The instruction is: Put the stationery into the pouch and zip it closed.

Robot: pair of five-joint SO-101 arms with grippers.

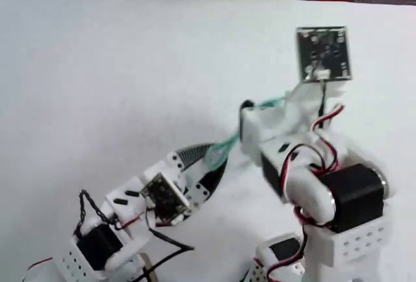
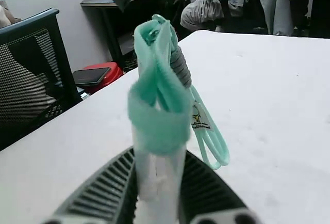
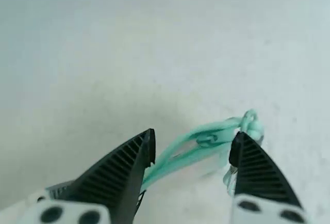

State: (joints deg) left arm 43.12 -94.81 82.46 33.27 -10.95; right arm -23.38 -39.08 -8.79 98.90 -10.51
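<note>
Holding pouch (image 2: pixel 157 123) at frame centre: my left pincer (image 2: pixel 158 157) clamped on it as anchor. My right pincer (image 3: pixel 195 136) apart, mint strap (image 3: pixel 206 140) between jaws, probably for zipping.

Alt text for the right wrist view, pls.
The right tool stands open, its two black ribbed fingers apart over a white table. A mint-green-edged clear plastic pouch stretches between them.

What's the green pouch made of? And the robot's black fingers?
The pouch looks like soft fabric: its mint-green edging folds and creases, over a see-through, probably plastic, body. The left gripper has fingers that look like hard matte plastic, dark with moulded ridges.
</note>
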